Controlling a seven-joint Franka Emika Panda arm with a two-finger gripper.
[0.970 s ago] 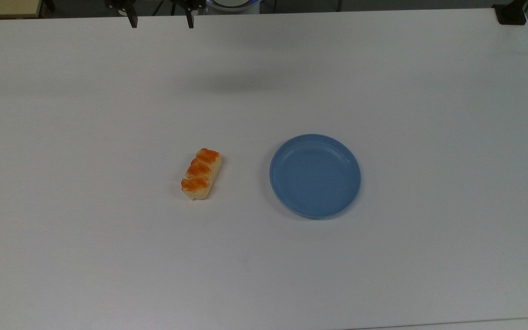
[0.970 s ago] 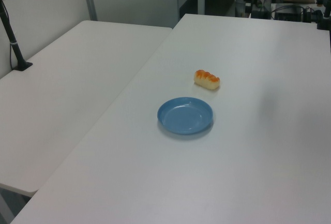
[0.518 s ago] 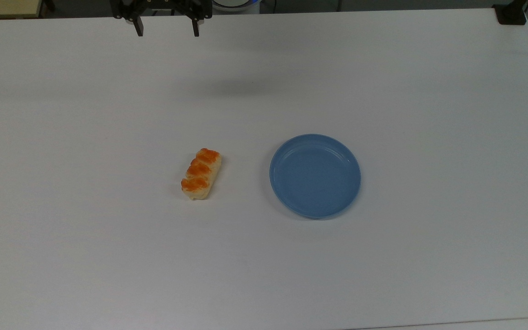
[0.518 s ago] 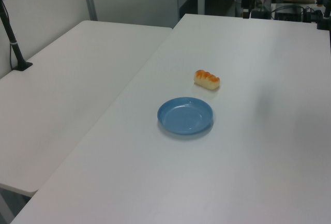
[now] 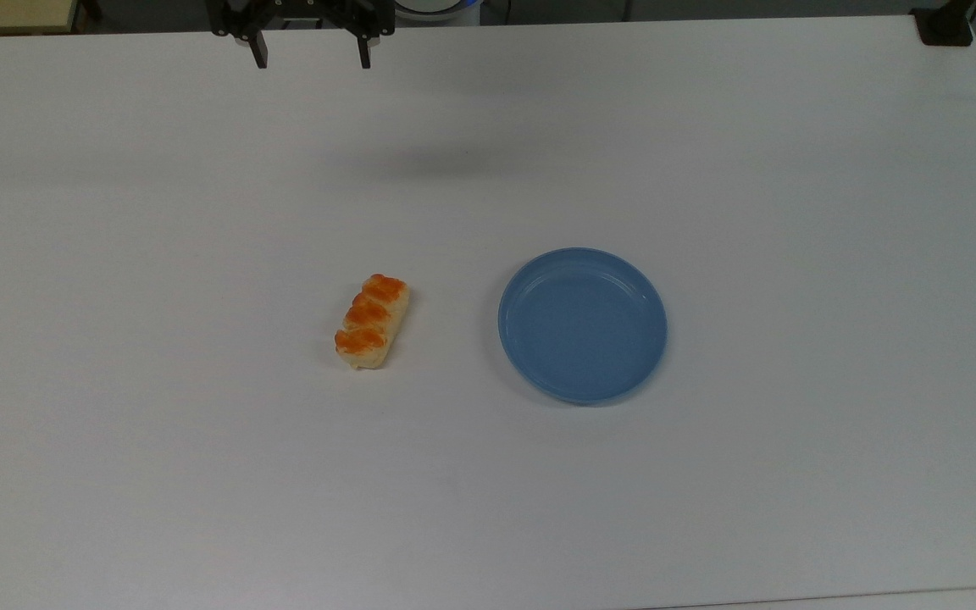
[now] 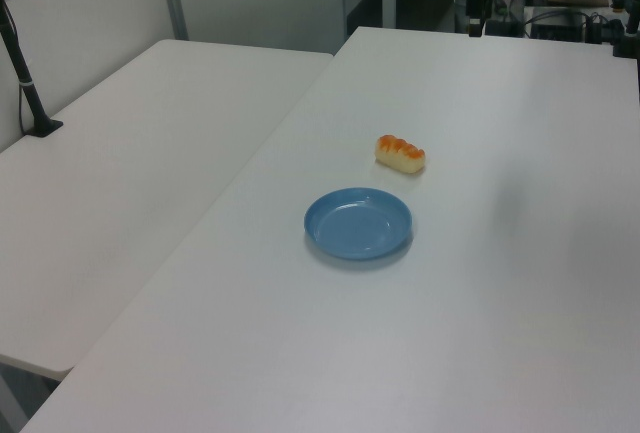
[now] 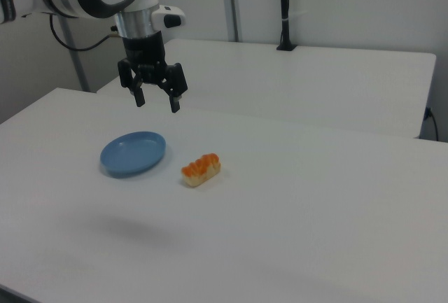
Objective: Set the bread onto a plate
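Bread (image 5: 372, 321) lies flat on the white desk (image 5: 793, 169), glazed bumps up, its long axis running slightly aslant in the top view. It sits to the top view's left of the plate (image 5: 582, 324), near it but not touching; in the right view the bread (image 7: 201, 169) is just to the right view's right of the plate (image 7: 133, 154). The light-blue plate rests upright on the desk and holds nothing. The end effector (image 7: 157, 99) hangs in the air well above the desk, behind plate and bread in the right view, with its two fingers spread apart and gripping nothing. In the top view the end effector (image 5: 312, 58) appears at the upper edge, well apart from the bread.
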